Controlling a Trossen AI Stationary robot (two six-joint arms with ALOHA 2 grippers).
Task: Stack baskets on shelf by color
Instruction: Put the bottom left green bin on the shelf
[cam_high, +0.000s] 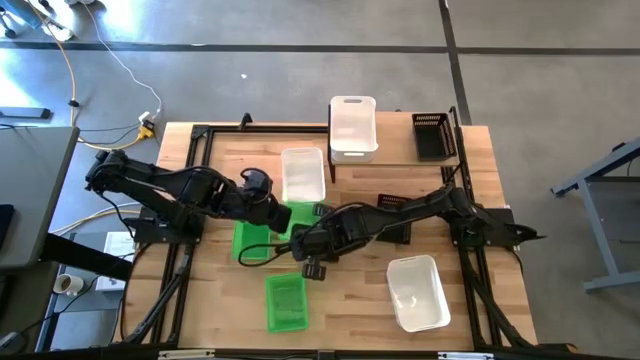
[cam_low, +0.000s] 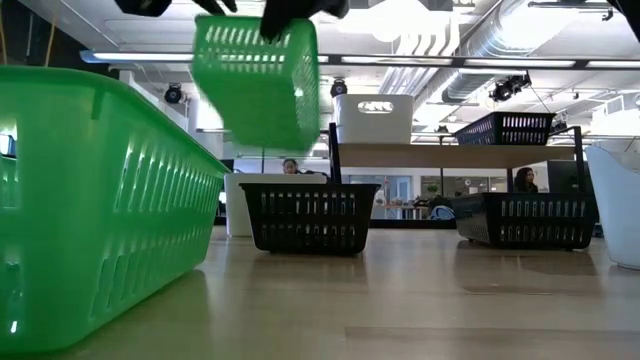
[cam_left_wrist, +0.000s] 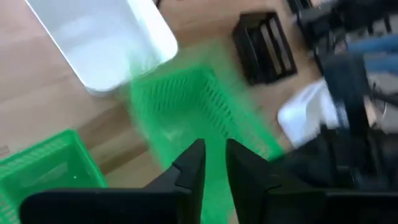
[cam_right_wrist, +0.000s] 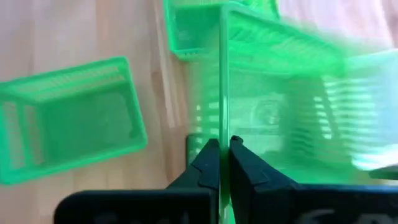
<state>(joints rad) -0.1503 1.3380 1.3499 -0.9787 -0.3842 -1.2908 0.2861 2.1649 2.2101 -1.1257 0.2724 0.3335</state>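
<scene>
A green basket (cam_right_wrist: 280, 93) is held above the table (cam_high: 350, 300) centre, its wall pinched by the right hand (cam_right_wrist: 224, 152). The left hand (cam_left_wrist: 214, 165) is slightly spread beside it.

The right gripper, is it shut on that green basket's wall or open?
Shut. In its wrist view the right gripper pinches the green basket wall between closed fingers, and the low view shows the basket lifted off the table.

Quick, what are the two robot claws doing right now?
Left gripper: slightly open, just past the lifted green basket, holding nothing.
Right gripper: shut on that basket's wall.
</scene>
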